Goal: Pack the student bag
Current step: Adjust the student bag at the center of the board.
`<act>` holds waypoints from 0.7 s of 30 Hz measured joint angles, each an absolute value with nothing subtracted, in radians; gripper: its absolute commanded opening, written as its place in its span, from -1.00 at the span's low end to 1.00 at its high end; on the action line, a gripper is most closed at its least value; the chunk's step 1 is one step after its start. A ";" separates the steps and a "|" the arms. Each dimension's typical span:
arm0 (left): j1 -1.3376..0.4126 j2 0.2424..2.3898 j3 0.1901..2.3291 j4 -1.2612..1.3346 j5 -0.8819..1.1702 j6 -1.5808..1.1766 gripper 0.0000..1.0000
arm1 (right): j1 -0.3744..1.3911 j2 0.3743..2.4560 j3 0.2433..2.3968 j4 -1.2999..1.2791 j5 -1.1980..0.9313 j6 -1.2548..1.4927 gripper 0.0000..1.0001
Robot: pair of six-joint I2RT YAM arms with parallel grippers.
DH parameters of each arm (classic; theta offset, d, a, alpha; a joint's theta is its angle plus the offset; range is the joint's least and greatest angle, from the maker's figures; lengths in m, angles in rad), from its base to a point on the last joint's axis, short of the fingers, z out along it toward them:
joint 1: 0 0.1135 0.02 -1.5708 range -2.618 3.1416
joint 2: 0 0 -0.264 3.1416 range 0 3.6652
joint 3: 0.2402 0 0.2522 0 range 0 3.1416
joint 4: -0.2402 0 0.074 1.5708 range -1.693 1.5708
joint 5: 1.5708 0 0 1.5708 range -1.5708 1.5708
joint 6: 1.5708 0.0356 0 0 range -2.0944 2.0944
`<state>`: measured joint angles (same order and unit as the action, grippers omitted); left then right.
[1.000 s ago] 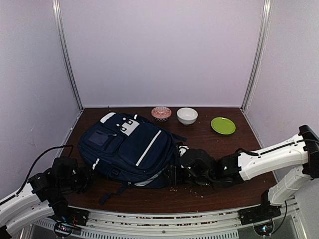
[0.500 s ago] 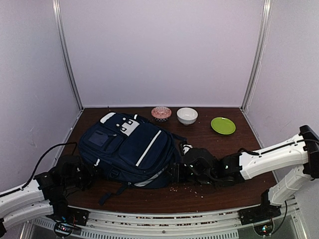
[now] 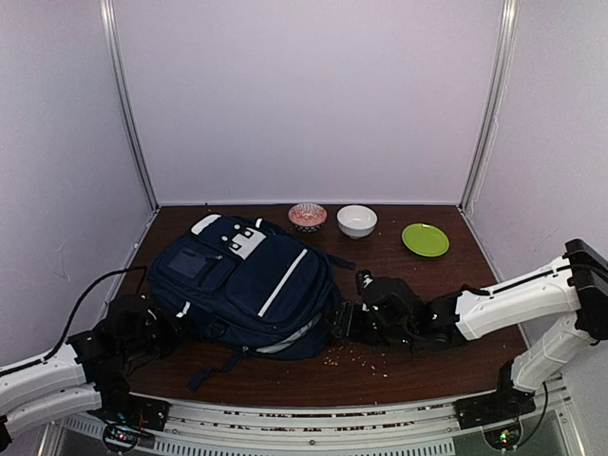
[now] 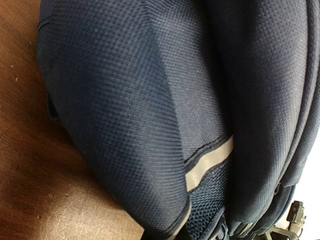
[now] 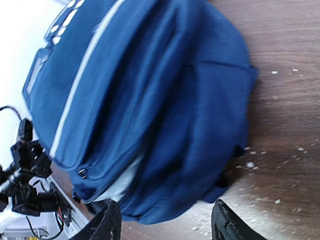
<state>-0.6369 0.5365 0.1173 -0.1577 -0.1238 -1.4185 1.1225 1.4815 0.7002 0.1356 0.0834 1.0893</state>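
Flanking the student bag (image 3: 252, 285), lying upper left to lower right across the surface (image 3: 427, 275), my left jaws are together, my right jaws apart at its lower-right end.

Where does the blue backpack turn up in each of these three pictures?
Top external: bag lies left of centre.
Left wrist: bag fills most of the picture, close up.
Right wrist: bag covers the upper left and middle.
Shared landmark: the brown table beside the bag in all three.
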 measured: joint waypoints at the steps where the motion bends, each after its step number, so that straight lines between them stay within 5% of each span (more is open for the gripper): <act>1: -0.637 0.533 0.117 -0.157 -0.124 -1.416 -1.00 | 1.113 1.481 0.692 0.140 0.082 1.102 0.30; 13: -0.638 0.494 0.124 -0.051 -0.163 -1.355 -1.00 | 0.991 1.636 0.756 0.238 -0.053 1.172 0.17; 21: -0.650 0.382 0.123 -0.018 -0.229 -1.345 -1.00 | 0.934 1.812 1.038 0.125 -0.187 1.073 -0.53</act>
<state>-0.6498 0.3817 0.1234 -0.0181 -0.2287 -1.3453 0.9344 1.8118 1.0382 0.1253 -0.1871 1.0725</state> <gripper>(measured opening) 0.030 0.330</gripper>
